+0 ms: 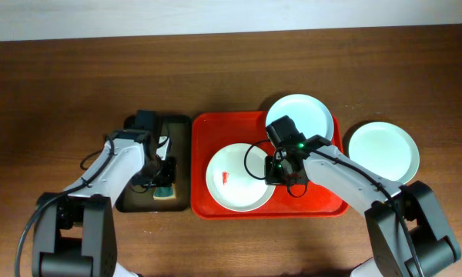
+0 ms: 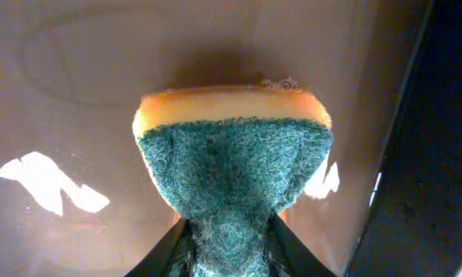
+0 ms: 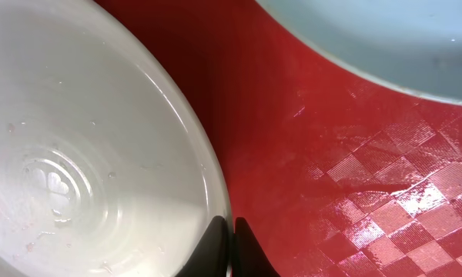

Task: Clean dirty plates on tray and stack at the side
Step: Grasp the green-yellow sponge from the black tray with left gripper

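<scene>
STEP: sponge pickup | my left gripper [image 1: 163,178]: clamped on sponge [image 2: 231,169], dark tray [image 1: 181,127] | my right gripper [image 3: 229,238]: jaws together at smeared plate [image 1: 235,181] rim, on red tray [image 1: 323,206] | NEXT: carry sponge onto smear.

On my left, a dark tray [image 1: 179,146] lies lengthwise on the brown wooden counter [image 1: 61,85]. At its near end sits a sponge [image 1: 165,191], yellow foam with a green scouring layer. Close up, the green side faces me, small bubbles [image 2: 281,83] cling to the foam's far edge, and light glints off the tray's floor.
</scene>
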